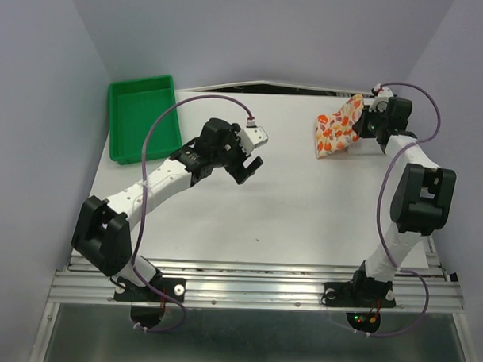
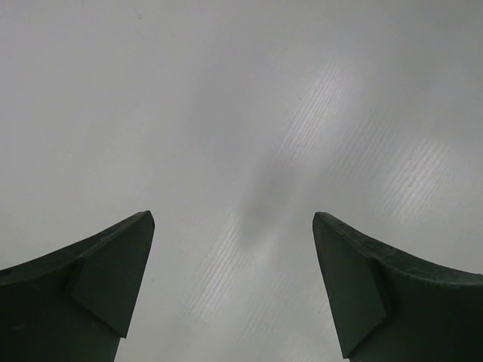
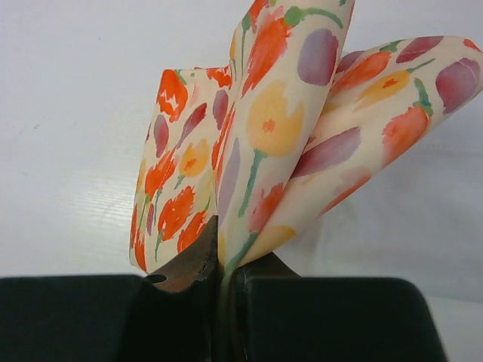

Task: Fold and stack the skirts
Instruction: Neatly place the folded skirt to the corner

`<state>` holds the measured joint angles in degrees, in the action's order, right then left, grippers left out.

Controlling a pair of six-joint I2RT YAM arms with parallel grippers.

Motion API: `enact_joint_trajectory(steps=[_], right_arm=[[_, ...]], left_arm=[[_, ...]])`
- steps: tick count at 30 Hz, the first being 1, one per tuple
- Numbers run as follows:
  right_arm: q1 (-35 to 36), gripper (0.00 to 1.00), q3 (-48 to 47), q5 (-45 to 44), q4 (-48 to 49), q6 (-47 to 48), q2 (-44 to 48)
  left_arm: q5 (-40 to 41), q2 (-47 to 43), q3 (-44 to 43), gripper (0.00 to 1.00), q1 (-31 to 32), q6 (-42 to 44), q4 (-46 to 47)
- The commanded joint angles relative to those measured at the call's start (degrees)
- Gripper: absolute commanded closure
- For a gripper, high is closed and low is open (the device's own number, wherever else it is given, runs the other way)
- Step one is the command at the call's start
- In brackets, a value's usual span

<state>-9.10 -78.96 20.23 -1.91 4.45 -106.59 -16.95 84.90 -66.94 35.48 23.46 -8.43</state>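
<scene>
Holding the flowery skirt up by one edge, maybe for folding.
Pinching it tight in the right claw; holding the left claw spread wide over the table, gripping nothing.

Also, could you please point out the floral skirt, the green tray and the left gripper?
floral skirt (image 3: 264, 128), right wrist view, middle of the printed cloth.
green tray (image 1: 142, 118), top view, its bare floor.
left gripper (image 2: 234, 226), left wrist view, midway between its fingertips.

The cream skirt with orange and yellow flowers is bunched in raised folds, well right of the green tray.
</scene>
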Motion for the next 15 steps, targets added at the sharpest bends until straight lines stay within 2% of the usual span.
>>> enact_joint_trajectory(steps=[1,8,15], right_arm=[[-2.40,0.99,-4.80,5.69,-2.48,4.69,-0.73],[-5.22,0.99,-7.26,10.26,-3.80,7.68,-1.34],[-6.28,0.99,-8.75,8.69,-3.45,10.14,-2.40]], left_arm=[[-1.07,-1.06,-1.27,0.01,-0.42,0.53,-0.10],[-1.68,-0.79,-1.18,0.01,-0.42,0.62,-0.63],[-1.86,0.09,-2.41,0.01,-0.50,1.06,-1.50]])
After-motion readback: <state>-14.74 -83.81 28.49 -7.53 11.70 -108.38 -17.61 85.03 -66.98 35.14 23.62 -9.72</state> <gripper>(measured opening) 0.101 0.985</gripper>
